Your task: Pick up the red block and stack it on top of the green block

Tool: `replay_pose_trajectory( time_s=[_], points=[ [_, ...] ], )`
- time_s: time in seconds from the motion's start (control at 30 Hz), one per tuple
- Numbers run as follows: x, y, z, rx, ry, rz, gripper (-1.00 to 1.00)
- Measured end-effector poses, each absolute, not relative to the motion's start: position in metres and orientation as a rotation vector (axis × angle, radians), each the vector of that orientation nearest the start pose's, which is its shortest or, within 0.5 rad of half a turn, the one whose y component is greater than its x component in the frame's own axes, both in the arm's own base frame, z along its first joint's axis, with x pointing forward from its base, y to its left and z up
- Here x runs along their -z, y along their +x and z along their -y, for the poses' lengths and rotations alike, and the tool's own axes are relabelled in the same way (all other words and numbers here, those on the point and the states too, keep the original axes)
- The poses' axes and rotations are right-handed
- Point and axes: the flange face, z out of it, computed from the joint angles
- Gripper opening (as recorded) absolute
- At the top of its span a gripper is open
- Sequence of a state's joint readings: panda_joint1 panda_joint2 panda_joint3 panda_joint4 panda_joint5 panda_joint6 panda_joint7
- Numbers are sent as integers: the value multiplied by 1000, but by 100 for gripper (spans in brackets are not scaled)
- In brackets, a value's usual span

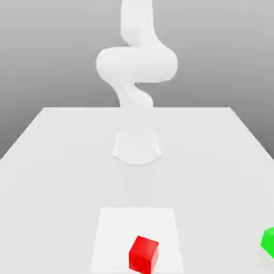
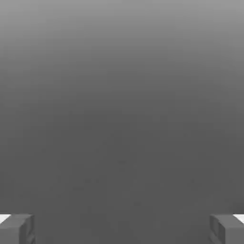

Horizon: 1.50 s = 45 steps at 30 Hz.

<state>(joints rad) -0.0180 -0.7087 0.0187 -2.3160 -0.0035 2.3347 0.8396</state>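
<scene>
gripper (image 2: 122,228) released and empty; small red cube-shaped block (image 1: 144,254) sits on the pale worktop (image 1: 53,160), well apart from the green cube-shaped block (image 1: 269,241); advise descending squarely, jaws straddling opposite faces

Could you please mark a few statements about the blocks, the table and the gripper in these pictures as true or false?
1. The red block sits on top of the green block. False: both rest on the table, apart from each other.
2. The green block lies toward the exterior view's right of the red block. True.
3. The gripper is shut on the red block. False: its fingers stand wide apart with nothing between them.
4. The red block lies on a lighter square patch of the table. True.
5. The arm rises from a base beyond the blocks. True.
</scene>
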Motion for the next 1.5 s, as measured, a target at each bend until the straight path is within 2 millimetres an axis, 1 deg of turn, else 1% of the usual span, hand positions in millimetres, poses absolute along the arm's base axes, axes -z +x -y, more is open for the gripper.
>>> replay_pose_trajectory(
  time_s=[0.1,0.2,0.33,0.43,0.5,0.6,0.7,0.8,0.87,0.97,1.0,1.17,1.2,1.23,1.27,1.37,1.4,1.5],
  points=[
    [-623,418,-5,845,-2509,-1184,0],
    [-571,448,-6,741,-2541,-1266,0],
    [-498,477,-7,599,-2576,-1372,0],
    [-440,491,-7,488,-2595,-1449,0],
    [-402,496,-8,412,-2605,-1500,0],
    [-344,499,-9,295,-2614,-1575,0],
    [-287,494,-11,174,-2617,-1648,0],
    [-231,483,-14,50,-2614,-1719,0],
    [-201,480,-15,12,-2611,-1740,0],
    [-161,479,-15,1,-2610,-1746,0],
    [-151,478,-15,1,-2611,-1747,-100],
    [-151,478,-15,2,-2610,-1747,-100],
    [-145,478,-15,1,-2610,-1746,-100],
    [-149,478,-15,1,-2610,-1747,-100],
    [-158,478,-15,1,-2610,-1747,-100],
    [-193,478,-15,1,-2610,-1747,-100],
    [-203,479,-21,0,-2624,-1726,-100],
    [-215,484,-92,-7,-2794,-1442,-100]
  ],
)
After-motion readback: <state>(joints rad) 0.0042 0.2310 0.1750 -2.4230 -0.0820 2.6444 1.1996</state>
